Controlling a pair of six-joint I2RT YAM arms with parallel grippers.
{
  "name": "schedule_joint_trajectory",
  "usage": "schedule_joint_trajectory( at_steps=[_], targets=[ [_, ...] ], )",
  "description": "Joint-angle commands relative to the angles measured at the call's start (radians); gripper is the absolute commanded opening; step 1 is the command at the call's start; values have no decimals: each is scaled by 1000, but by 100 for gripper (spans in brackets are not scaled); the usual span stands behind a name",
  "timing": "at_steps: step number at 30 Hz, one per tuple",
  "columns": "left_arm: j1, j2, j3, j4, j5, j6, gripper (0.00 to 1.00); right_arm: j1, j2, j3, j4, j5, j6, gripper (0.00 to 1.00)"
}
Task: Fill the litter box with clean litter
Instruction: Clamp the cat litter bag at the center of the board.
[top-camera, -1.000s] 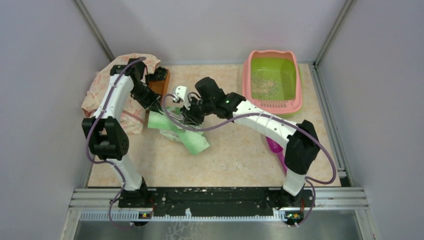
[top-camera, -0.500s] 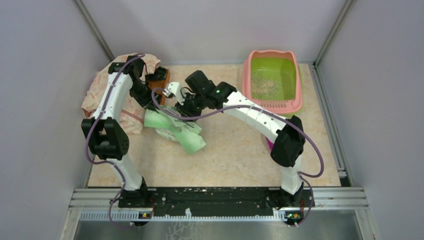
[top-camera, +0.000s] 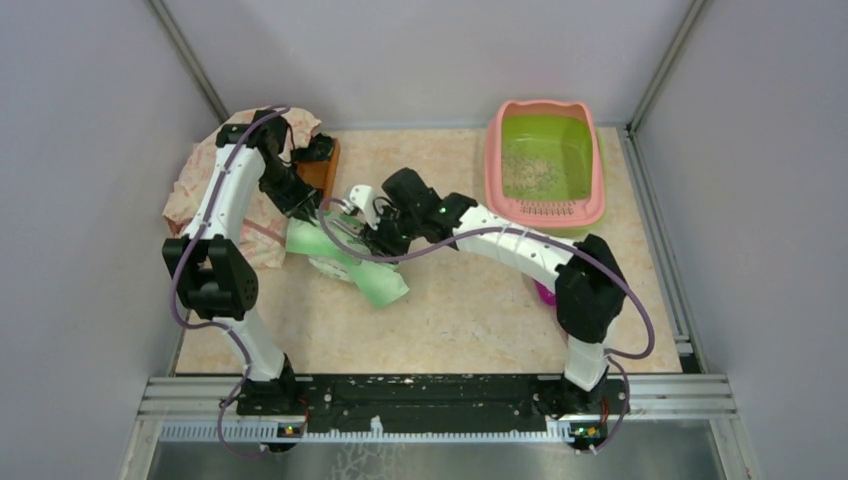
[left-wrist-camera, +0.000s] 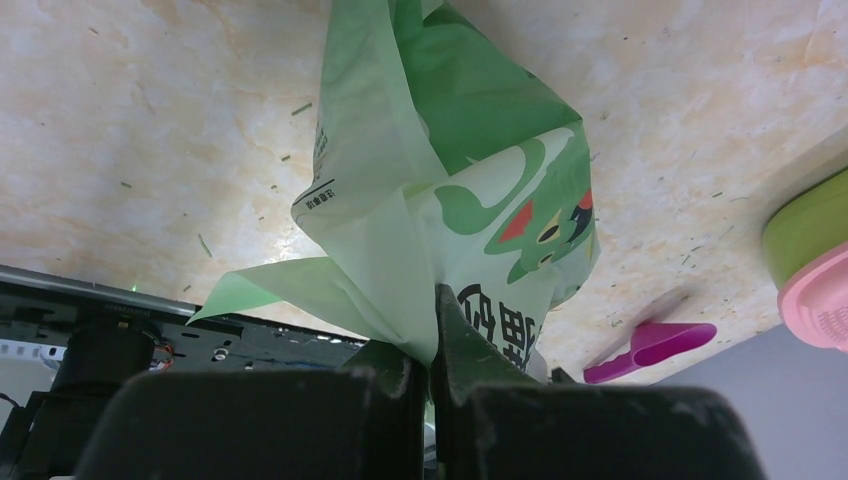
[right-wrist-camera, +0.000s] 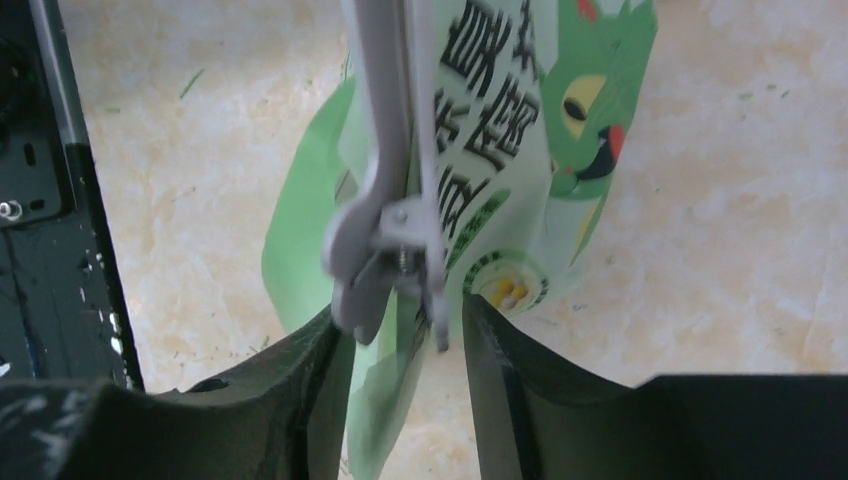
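Observation:
The litter box (top-camera: 493, 160), pink-rimmed with a lime-green basin, stands at the back right with a patch of clean litter (top-camera: 530, 175) on its floor. A light green printed bag (top-camera: 375, 280) hangs and lies left of centre. My left gripper (top-camera: 300, 208) is shut on its top corner; the left wrist view shows the film pinched between its fingers (left-wrist-camera: 425, 335). My right gripper (right-wrist-camera: 400, 320) stands open around a grey clip (right-wrist-camera: 385, 230) that sits on the bag's edge, a gap showing at its right finger. From above, that gripper (top-camera: 372, 222) is at the bag's upper part.
A brown wooden tray (top-camera: 322, 165) and a patterned cloth (top-camera: 200, 190) lie at the back left behind the left arm. A purple scoop (left-wrist-camera: 650, 345) lies on the table near the right arm's base, mostly hidden from above. Grey walls close in three sides.
The right gripper's jaws have spread apart from the grey clip. The right arm dropped lower over the bag. The left arm holds still with the bag.

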Motion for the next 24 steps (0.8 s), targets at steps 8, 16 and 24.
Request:
schedule_joint_trajectory(
  at_steps=[8,16,24],
  targets=[
    [0,-22,49,-23,-5,14,0,9,-371,-631,933,-6,165,56],
    [0,-14,43,-19,7,12,0,-15,-338,-745,1309,-52,278,53],
    [0,-9,40,-13,23,12,0,-46,-263,-746,1470,-94,381,49]
  ],
)
